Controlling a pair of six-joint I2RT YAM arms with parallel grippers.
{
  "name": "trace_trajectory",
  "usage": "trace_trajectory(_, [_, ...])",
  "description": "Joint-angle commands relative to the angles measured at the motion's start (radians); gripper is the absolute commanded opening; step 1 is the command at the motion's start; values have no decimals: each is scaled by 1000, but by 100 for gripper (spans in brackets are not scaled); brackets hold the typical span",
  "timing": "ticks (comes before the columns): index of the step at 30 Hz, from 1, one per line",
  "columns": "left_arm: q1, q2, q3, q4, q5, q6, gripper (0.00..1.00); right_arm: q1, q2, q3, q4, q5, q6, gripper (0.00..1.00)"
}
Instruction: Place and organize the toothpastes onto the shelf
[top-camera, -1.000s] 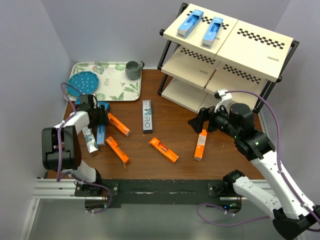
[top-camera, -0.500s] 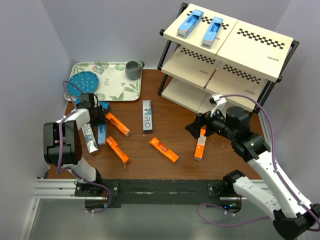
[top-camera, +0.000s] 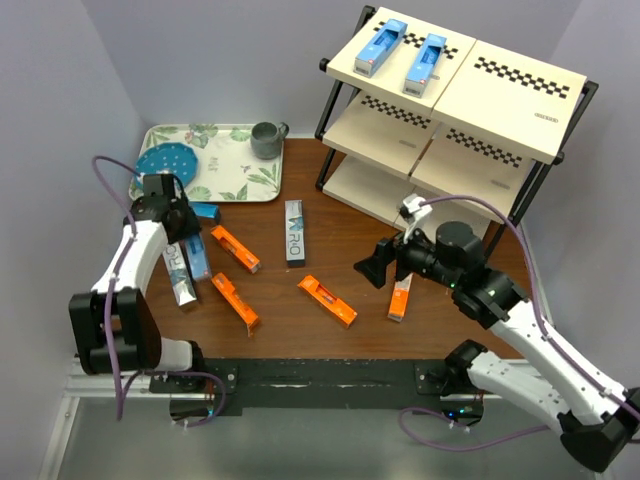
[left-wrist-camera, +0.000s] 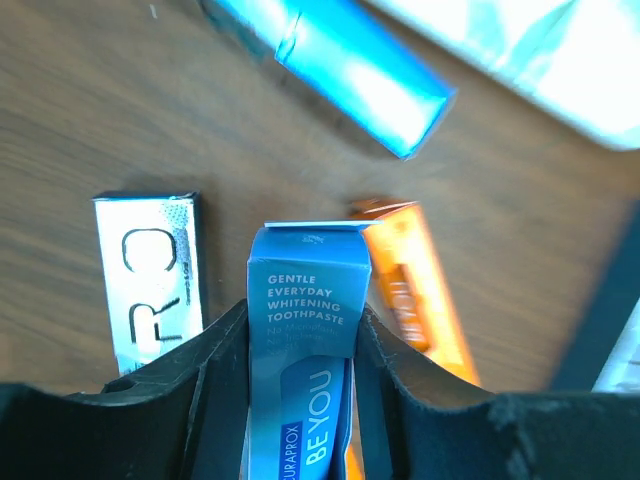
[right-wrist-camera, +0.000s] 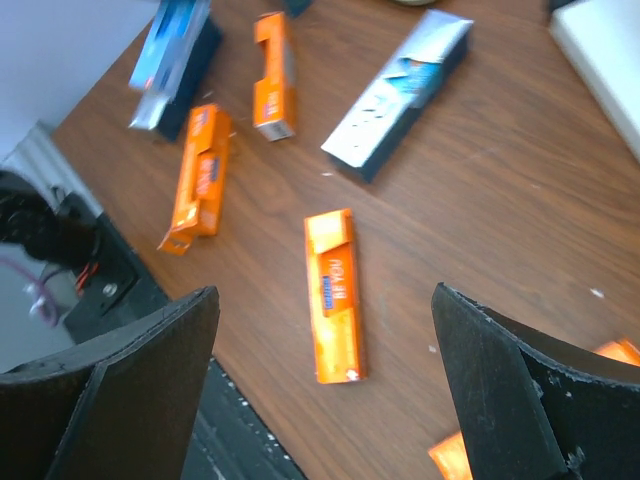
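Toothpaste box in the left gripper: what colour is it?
Blue with white lettering. The toothpaste box in the left gripper shows best in the left wrist view.

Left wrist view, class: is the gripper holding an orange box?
No, the left gripper clamps a light blue toothpaste box between its fingers.

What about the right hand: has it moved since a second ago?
Yes. The right hand went left and toward the near edge, away from the shelf.
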Motion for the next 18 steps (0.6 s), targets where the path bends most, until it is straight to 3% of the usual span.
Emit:
trace_trajectory(1, [2,-112,69,-108,-4,-175,7,178,47,-4,132,142,-18,91])
trace_trajectory(7, [-7,-216,75,-233,36,-350,6,423,139,-17,319,350,-61,91])
trace_trajectory(13, [-59,-377,-4,-233,110,-534,6,676,326,8,517,597,-176,93])
trace_trajectory(18, [-113,-431,-38,-253,138,-617,6,796,522,72,664,740,-269,93])
